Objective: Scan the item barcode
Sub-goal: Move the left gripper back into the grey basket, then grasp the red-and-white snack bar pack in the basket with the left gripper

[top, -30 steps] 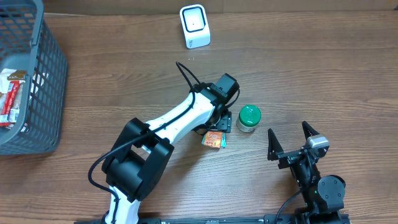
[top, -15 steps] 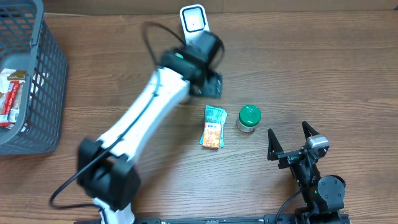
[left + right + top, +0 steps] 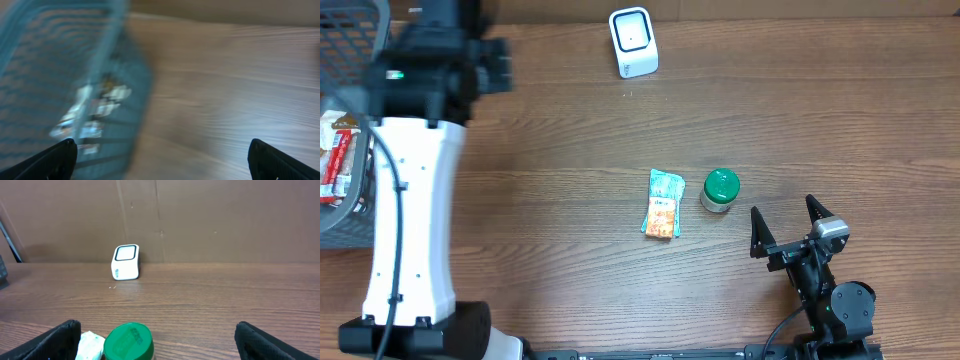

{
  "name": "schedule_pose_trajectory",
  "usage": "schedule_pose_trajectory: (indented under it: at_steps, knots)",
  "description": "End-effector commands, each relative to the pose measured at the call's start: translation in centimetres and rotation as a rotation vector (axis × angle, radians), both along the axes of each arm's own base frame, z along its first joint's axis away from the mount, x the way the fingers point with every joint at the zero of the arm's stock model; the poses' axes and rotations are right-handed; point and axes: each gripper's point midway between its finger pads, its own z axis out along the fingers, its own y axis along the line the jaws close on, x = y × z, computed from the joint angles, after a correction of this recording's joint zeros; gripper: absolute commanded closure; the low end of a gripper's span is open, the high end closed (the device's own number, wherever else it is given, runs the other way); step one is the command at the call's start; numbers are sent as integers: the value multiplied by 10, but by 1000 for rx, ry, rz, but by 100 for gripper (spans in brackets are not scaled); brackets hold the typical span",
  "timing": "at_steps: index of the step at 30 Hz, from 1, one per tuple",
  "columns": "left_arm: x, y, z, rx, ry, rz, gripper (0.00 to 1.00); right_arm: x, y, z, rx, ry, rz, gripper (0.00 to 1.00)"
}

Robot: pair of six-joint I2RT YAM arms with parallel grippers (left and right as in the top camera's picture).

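Overhead, a grey basket [image 3: 408, 120] sits far left, with the left gripper [image 3: 492, 64] blurred beside its rim, fingers spread wide and empty. The white scanner [image 3: 633, 42] stands at the back. The snack packet [image 3: 662, 203] lies flat on the table [image 3: 840, 110], just beside a green-lidded jar [image 3: 721, 190]. The right gripper [image 3: 785, 215] rests near the jar, fingers apart, empty.

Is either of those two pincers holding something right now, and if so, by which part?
Nothing is held. The left pincer is open and empty by the grey plastic basket; the right pincer is open and empty too.
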Motion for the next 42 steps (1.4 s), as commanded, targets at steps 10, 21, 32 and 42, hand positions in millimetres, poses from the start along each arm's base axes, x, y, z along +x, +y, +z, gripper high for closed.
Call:
schedule_pose_trajectory:
  at_steps: [10, 21, 32, 42]
  knots:
    - [-44, 161, -5, -70, -22, 295, 0, 0, 0, -2, 5, -2, 1, 0]
    - [-51, 236, -89, -152, 162, 330, 0, 0, 0, -2, 5, -2, 1, 0]
    - [-38, 274, -201, -197, 389, 264, 1, 0, 0, -2, 5, -2, 1, 0]
    - [-39, 297, -285, -261, 488, 219, 0, 0, 0, -2, 5, -2, 1, 0]
